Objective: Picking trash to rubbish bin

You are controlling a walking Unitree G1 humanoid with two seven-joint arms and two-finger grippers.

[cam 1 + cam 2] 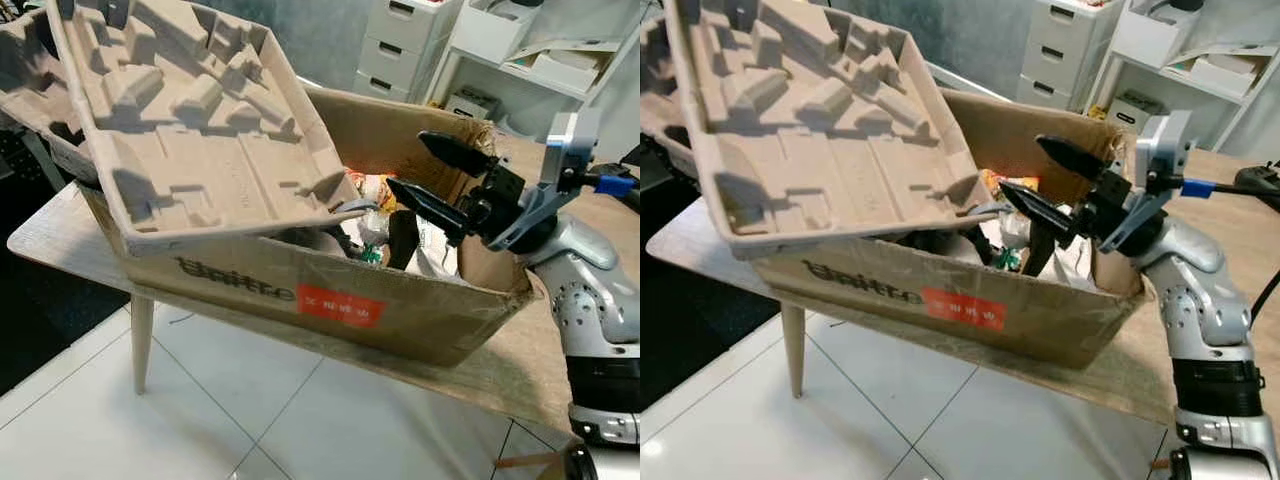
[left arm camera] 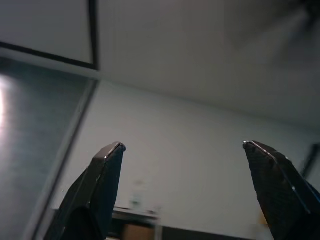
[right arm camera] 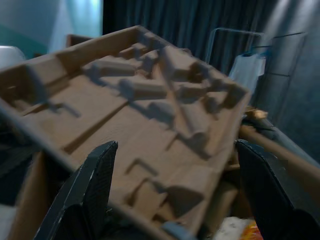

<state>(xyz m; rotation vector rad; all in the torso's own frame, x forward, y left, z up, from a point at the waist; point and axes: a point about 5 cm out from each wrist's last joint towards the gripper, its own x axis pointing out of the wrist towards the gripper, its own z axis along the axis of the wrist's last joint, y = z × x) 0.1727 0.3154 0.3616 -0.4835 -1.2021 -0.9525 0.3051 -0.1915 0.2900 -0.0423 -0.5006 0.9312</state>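
Note:
A large cardboard box with a red label sits on a low table and holds mixed trash: wrappers, a white bag, dark pieces. A big moulded pulp tray lies tilted over the box's left half. My right gripper hovers open above the right part of the box, its black fingers pointing toward the tray, nothing between them. In the right wrist view the pulp tray lies ahead between the open fingers. My left gripper is open, facing a pale wall.
The box rests on a light wooden table with tapered legs over a white tiled floor. White drawers and a white shelf unit stand behind. A dark area lies at the left.

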